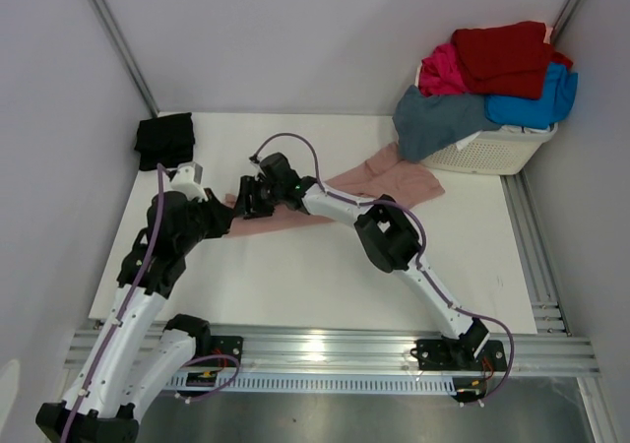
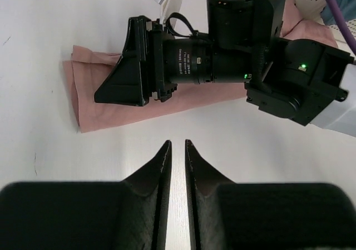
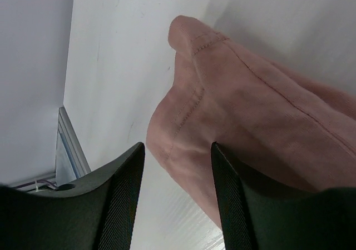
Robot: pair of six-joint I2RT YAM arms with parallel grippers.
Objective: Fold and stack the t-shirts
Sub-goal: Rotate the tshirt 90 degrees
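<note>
Currently, folding is in hand: the pink tee [image 1: 394,179] lies bunched across mid-tabletop. Right gripper [image 3: 178,150] straddles its left end; it is not clamped. Left gripper [image 2: 178,144] hovers beside, jaws nearly together, empty. Next move likely requires a firm pinch.

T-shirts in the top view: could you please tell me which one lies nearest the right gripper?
The pink t-shirt, stretched across the table under the right gripper; the black one sits apart, the others heap on the basket.

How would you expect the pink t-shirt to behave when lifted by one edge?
Probably floppy: the pink t-shirt lies wrinkled and flat, so it should sag. Its folded edge may unfold. Thin fabric suggests light weight.
</note>
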